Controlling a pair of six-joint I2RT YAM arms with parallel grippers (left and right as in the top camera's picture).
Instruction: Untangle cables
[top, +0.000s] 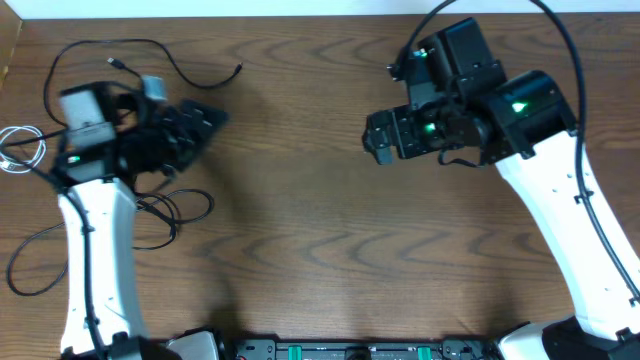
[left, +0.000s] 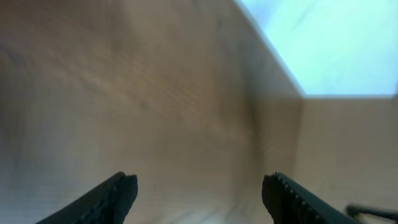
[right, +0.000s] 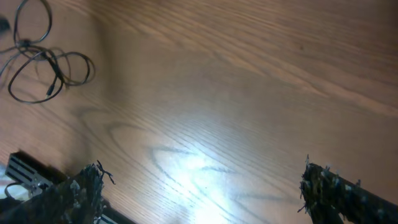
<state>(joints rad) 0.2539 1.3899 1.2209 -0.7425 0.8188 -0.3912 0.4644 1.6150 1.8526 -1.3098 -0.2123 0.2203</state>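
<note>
Left gripper (left: 199, 182) open, empty. Right gripper (right: 202, 171) wide open, empty. Black cable (top: 185, 75) beyond left arm, second black cable (top: 188, 205) beside it, white cable (top: 38, 145) at table (top: 320, 250) edge.

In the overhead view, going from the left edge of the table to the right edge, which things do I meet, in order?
white cable → left end effector → right end effector. The black cables overlap the left arm, so I leave them out.

black cables (top: 238, 70): 2 | white cable (top: 22, 131): 1 | arms (top: 95, 250): 2 | claws (left: 199, 193): 2
</note>
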